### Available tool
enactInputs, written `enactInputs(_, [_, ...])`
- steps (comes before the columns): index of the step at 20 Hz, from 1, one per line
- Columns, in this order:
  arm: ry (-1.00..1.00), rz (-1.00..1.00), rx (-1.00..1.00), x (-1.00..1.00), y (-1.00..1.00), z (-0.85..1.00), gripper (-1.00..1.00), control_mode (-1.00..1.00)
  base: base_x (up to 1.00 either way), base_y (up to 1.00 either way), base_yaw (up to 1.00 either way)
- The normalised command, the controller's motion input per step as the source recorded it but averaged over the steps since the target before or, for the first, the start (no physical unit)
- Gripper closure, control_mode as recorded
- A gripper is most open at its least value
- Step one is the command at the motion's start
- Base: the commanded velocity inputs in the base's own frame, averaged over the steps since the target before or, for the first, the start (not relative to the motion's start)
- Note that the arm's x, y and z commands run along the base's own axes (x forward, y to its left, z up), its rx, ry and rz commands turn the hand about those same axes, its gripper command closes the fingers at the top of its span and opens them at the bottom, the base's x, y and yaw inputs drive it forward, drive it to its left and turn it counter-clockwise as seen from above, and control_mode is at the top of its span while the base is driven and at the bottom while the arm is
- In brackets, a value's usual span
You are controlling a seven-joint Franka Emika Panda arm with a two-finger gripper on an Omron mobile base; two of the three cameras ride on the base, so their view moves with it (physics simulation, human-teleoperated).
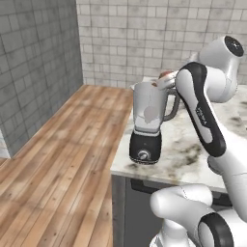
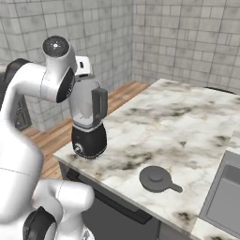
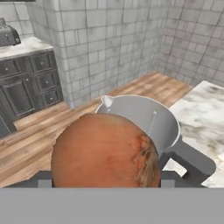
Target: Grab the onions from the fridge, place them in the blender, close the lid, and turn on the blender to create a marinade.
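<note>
The gripper pinches an onion just above the open mouth of the blender, so the placing step is in hand. Next, I judge, centre it over the jar at twelve o'clock and release. The blender stands near the surface edge; the lid lies well apart at four o'clock, with open room between.

The blender stands at the near left corner of the marble counter, its clear greyish jar upright on a squat black base with a round silver-rimmed knob facing the camera and its side handle pointing toward 3 o'clock. A reddish-brown onion shows just above the jar's open mouth at about 1 o'clock from the rim, partly hidden behind the white arm. Wooden floor stretches from 9 toward 7 o'clock, below grey tiled walls.
</note>
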Motion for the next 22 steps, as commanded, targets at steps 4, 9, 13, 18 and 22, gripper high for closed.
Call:
enactInputs(4, [0.06, 0.00, -0.02, 0.53, 0.00, -0.03, 1.00, -1.00, 0.00, 0.00, 0.00])
enactInputs(9, [0.04, 0.00, -0.03, 0.41, 0.00, -0.21, 1.00, -1.00, 0.00, 0.00, 0.00])
enactInputs(13, [0.01, 0.00, -0.02, 0.33, 0.00, -0.32, 1.00, -1.00, 0.00, 0.00, 0.00])
enactInputs(18, [0.00, 0.00, -0.05, 0.33, 0.03, -0.37, 1.00, -1.00, 0.00, 0.00, 0.00])
enactInputs(22, [0.00, 0.00, -0.05, 0.36, 0.17, -0.40, 1.00, -1.00, 0.00, 0.00, 0.00])
